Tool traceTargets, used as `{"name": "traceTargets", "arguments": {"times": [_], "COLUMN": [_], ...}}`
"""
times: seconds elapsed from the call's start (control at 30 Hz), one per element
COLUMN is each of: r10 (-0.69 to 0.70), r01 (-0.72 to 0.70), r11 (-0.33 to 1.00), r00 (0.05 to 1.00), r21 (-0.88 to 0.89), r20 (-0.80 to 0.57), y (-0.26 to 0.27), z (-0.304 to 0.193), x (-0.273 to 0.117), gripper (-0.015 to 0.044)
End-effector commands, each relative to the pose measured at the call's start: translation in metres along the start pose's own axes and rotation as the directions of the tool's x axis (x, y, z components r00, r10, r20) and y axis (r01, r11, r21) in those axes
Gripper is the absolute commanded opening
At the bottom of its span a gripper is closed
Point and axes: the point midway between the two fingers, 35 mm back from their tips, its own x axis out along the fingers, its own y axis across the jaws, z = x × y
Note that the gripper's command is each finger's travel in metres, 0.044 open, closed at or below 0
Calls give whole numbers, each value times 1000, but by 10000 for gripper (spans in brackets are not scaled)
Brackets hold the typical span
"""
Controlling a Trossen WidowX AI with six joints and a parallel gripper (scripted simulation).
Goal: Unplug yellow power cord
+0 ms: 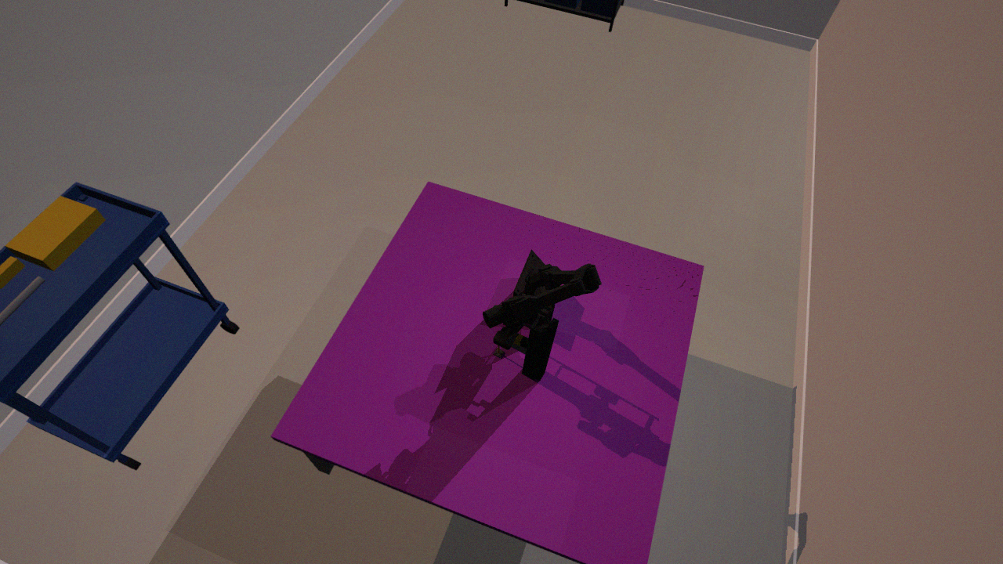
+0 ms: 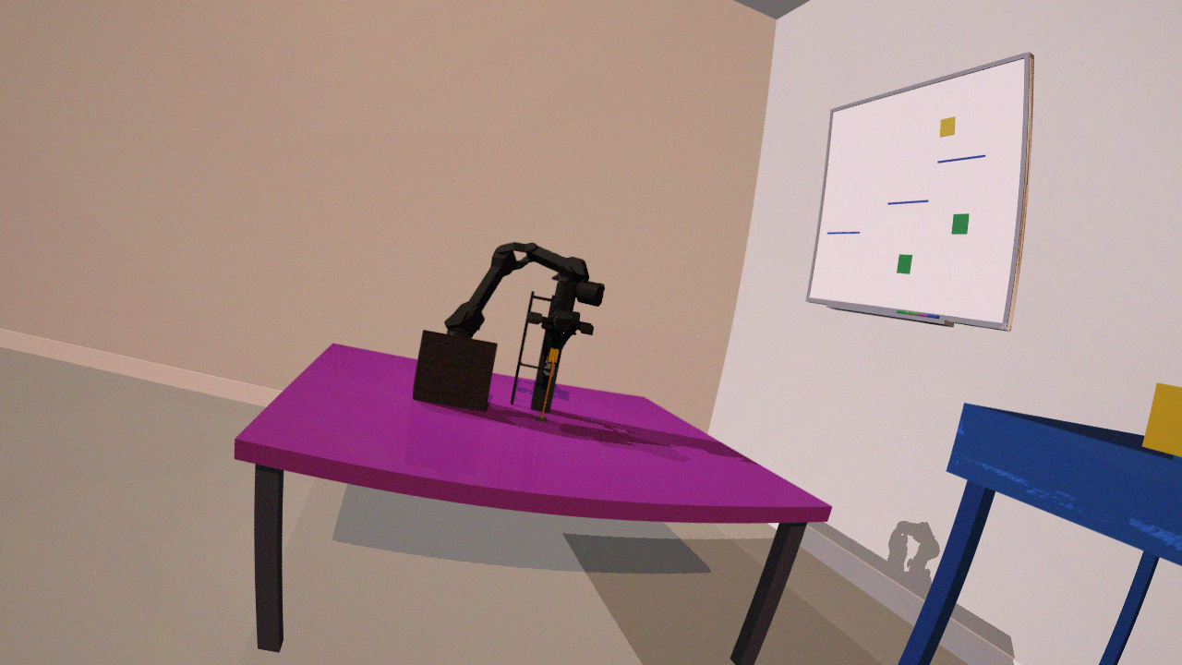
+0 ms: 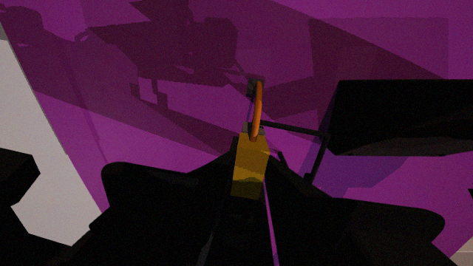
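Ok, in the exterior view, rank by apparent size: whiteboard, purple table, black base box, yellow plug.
1. Purple table
2. Whiteboard
3. Black base box
4. Yellow plug, tiny, clamped in the gripper

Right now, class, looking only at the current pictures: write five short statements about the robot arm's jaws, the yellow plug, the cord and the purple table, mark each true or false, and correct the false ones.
1. The black parallel-jaw gripper is shut on the yellow block-shaped plug. True.
2. The thin orange cord runs from the plug down to a small grey anchor block on the purple table. True.
3. The jaws stand wide open with nothing between them. False: they are closed on the plug.
4. The robot's black box-shaped base stands on the blue cart. False: it stands on the purple table.
5. The wall-mounted whiteboard carries only red squares. False: its squares are green and yellow, with blue lines.
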Motion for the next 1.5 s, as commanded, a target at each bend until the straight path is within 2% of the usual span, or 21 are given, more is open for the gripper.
{"name": "traceTargets", "arguments": {"times": [0.0, 0.43, 0.63, 1.47], "r10": [9, 8, -2, 7], "r01": [-10, -9, 2, -8], "r11": [1000, 1000, 1000, 1000], "r00": [998, 998, 999, 999], "r21": [13, 16, 9, 18], "r20": [56, 56, 52, 50], "y": [1, -1, -2, -2], "z": [29, 50, 40, 32], "x": [-8, -13, -7, -16], "gripper": [0, 0, 157, 160]}}
